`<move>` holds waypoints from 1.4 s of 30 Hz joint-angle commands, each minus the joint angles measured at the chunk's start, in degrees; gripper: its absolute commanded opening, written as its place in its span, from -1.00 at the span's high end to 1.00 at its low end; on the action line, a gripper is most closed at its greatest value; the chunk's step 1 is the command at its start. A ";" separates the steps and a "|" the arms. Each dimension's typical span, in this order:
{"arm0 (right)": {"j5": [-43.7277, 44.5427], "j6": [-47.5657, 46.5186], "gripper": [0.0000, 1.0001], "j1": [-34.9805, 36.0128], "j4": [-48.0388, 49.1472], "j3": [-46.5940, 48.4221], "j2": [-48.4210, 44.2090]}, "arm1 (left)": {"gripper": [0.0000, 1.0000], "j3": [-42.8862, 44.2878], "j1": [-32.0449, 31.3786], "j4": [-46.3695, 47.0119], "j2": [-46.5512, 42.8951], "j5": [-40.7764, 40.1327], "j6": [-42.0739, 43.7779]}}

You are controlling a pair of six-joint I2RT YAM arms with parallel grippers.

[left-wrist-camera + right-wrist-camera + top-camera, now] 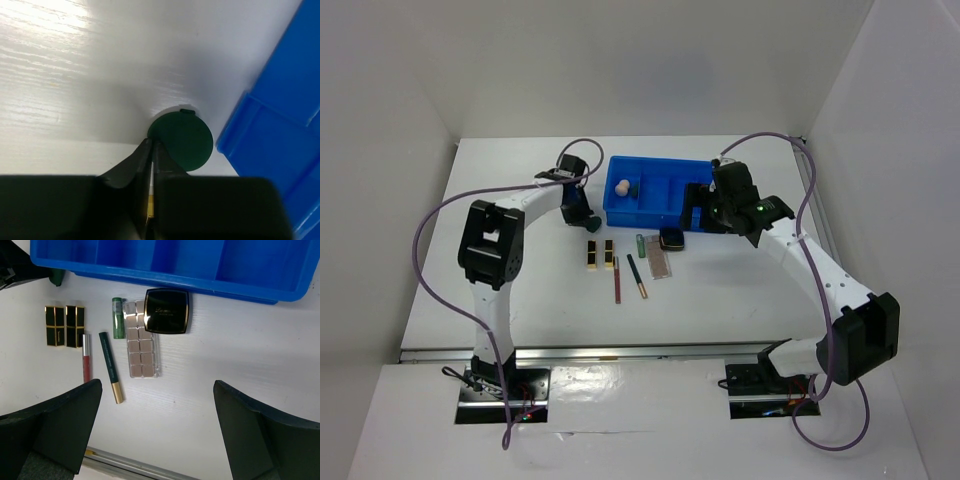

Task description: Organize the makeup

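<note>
Sponge up first: dark green sponge [182,140], flat and round, lying on the white table just beside a corner of the blue bin [280,125], touching it or not, impossible to tell. Left gripper [151,146] right down at the near rim, jaws drawn to a thin slit and apparently nipping that edge. Probably soft and very light, so likely to squash and fold rather than slide; safer taken deeper across the disc than by a sliver of rim, otherwise liable to peel out on the lift. Small tab at the far edge, purpose unclear. Depth of the bite masked by the fingers themselves. Right gripper [157,432] spread wide, holding nothing, hanging over bare table near the black square compact [167,310], itself overlapping a corner of the pinkish palette [141,352]. Green tube [117,317], two thin pencils [110,365] and two black-gold lipstick cases [55,326] lined up alongside; hard, slick and slim by the look, best pinched across the narrow width. Peach egg sponge [620,186] already inside the bin's leftmost compartment, with something dark green next to it, about its size. Far side of the bin cut off in both wrist views.
</note>
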 commanded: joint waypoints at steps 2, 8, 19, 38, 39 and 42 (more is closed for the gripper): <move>-0.40 -0.42 -1.00 -0.34 2.48 -0.05 -0.13 | 0.84 2.48 -0.27 -2.88 1.90 -4.56 -0.70; -0.40 0.11 -1.00 -0.34 2.48 -1.10 -0.13 | 1.00 1.95 1.04 -5.79 -6.88 -11.51 0.43; -0.40 0.11 -1.00 -0.34 3.62 -1.63 -0.13 | 1.00 20.39 -1.40 -8.69 -8.92 4.03 14.94; 2.41 0.64 -1.00 -0.34 0.19 -1.10 -3.03 | 0.01 38.61 -5.72 -10.36 8.06 3.25 11.78; 2.41 0.64 -1.00 -0.34 0.19 -1.10 -3.03 | -0.12 37.90 -5.72 -10.36 7.53 3.25 11.78; 1.81 1.16 -1.00 -0.34 0.19 -0.57 -3.03 | -0.17 37.90 -5.72 -10.70 4.46 3.25 12.31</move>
